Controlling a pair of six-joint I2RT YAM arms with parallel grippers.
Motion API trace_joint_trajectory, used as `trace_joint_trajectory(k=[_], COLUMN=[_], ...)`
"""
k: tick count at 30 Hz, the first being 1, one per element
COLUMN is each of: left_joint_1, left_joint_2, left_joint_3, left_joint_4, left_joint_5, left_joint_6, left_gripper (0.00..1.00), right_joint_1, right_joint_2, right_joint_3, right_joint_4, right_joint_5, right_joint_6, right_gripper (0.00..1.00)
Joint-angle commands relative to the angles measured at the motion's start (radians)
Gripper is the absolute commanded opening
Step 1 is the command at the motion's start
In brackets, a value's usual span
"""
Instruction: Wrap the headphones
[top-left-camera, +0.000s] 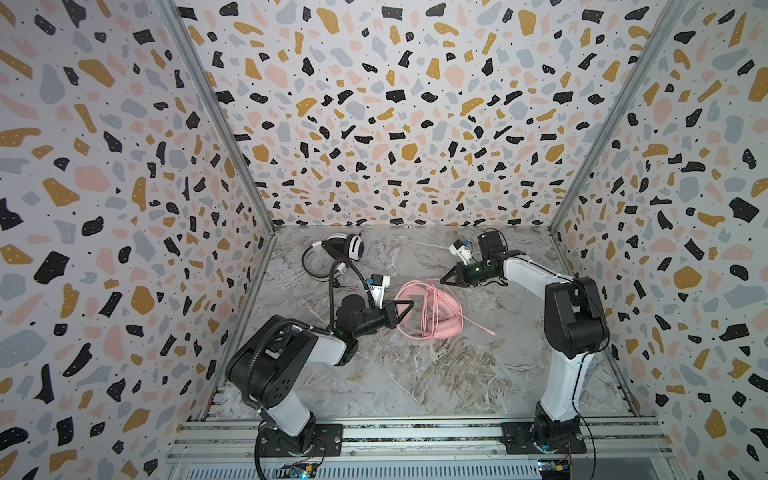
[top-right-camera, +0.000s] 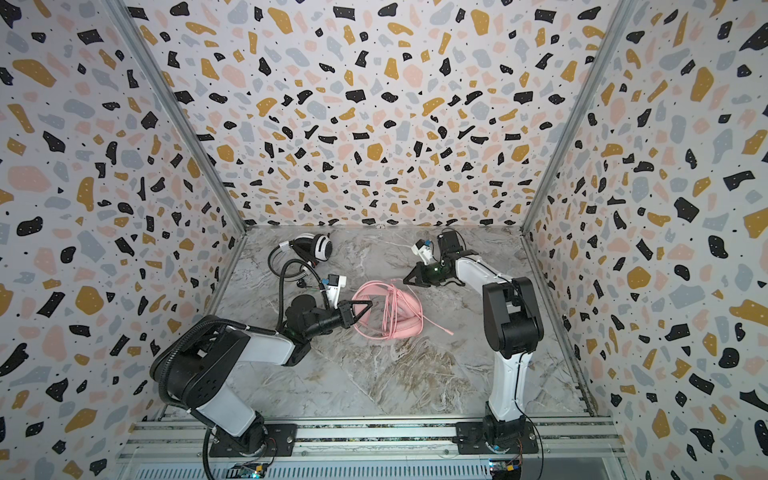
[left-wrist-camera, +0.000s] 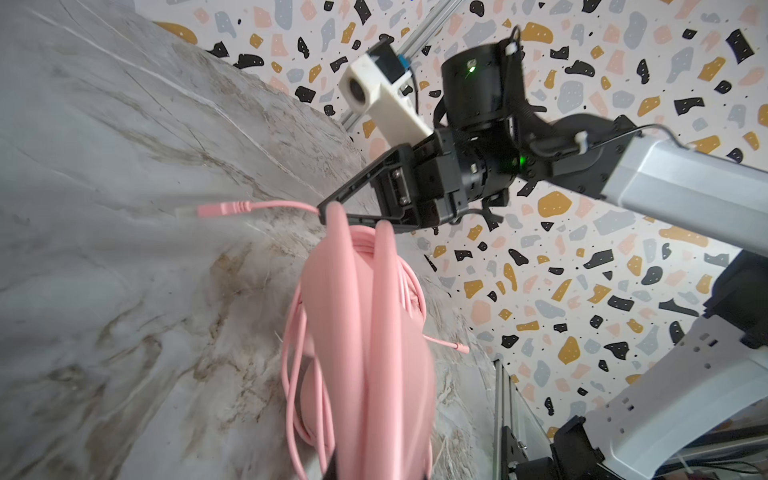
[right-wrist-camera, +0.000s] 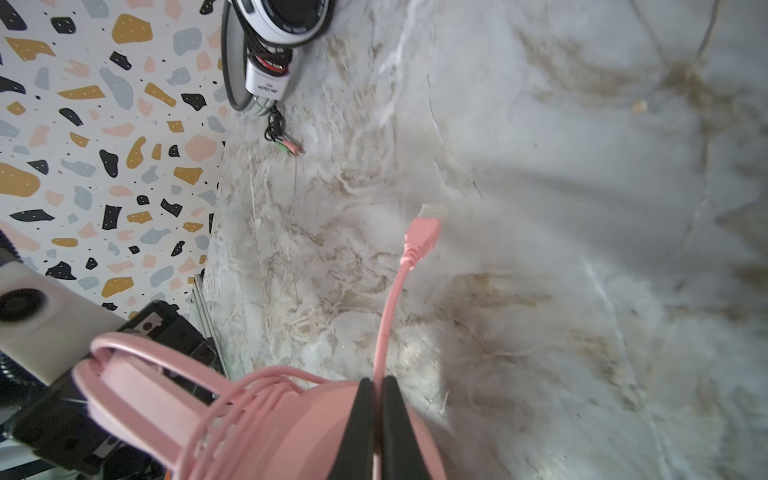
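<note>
The pink headphones (top-left-camera: 432, 313) (top-right-camera: 401, 311) are at mid-table, with their pink cable (right-wrist-camera: 390, 299) wound in several loops round the band and earcups. My left gripper (top-left-camera: 409, 304) (top-right-camera: 368, 304) is shut on the pink headband (left-wrist-camera: 365, 332); its fingertips are hidden behind the band in the left wrist view. My right gripper (top-left-camera: 444, 281) (right-wrist-camera: 376, 384) (left-wrist-camera: 322, 210) is shut on the cable a short way behind its plug (right-wrist-camera: 423, 232), which sticks out past the fingertips. The white-and-black headphones (top-left-camera: 347, 247) (top-right-camera: 316, 248) (right-wrist-camera: 282, 25) lie at the back left, black cable coiled beside them.
A thin pink loose end (top-left-camera: 490, 331) (left-wrist-camera: 461, 348) sticks out to the right of the pink headset. The marble tabletop (top-left-camera: 415, 382) is walled on three sides by patterned panels. Small green and pink jacks (right-wrist-camera: 289, 147) lie near the white headset.
</note>
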Motion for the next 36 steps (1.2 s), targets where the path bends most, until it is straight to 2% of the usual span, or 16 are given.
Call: trace_joint_trajectory(k=[1,7,14,21,27,30,36], left_joint_1=[-0.004,0.001,0.051,0.075,0.069,0.054,0.023], left_joint_2=[-0.016,0.013,-0.033,0.019,0.051,0.063,-0.002], left_joint_3=[0.046,0.068,0.1,0.2,0.272,0.265,0.2], left_joint_4=[-0.023,0.054,0.078,0.131,0.044,0.048,-0.049], left_joint_5=[0.008,0.028,0.004,-0.015,-0.047,-0.018,-0.016], left_joint_6=[0.092,0.034,-0.01,-0.104,-0.07,-0.064,0.019], left_gripper=[0.0,0.0,0.0,0.0,0.0,0.0,0.0], right_joint_1=[0.036,0.107,0.1,0.223,0.262,0.222,0.045], right_joint_2=[-0.11,-0.19,-0.36,-0.462,-0.516,-0.503,-0.413], right_joint_3=[0.084,0.123,-0.054,-0.031,-0.021,0.026,0.148], right_joint_4=[-0.097,-0.166,-0.097,-0.15,-0.129,-0.142,-0.119], right_joint_5=[0.061,0.121,0.16,0.194,0.179,0.233,0.179], right_joint_6=[-0.019,-0.022,0.043,0.077,0.12,0.098,0.078], right_gripper=[0.06,0.06,0.06,0.06,0.06,0.06,0.05])
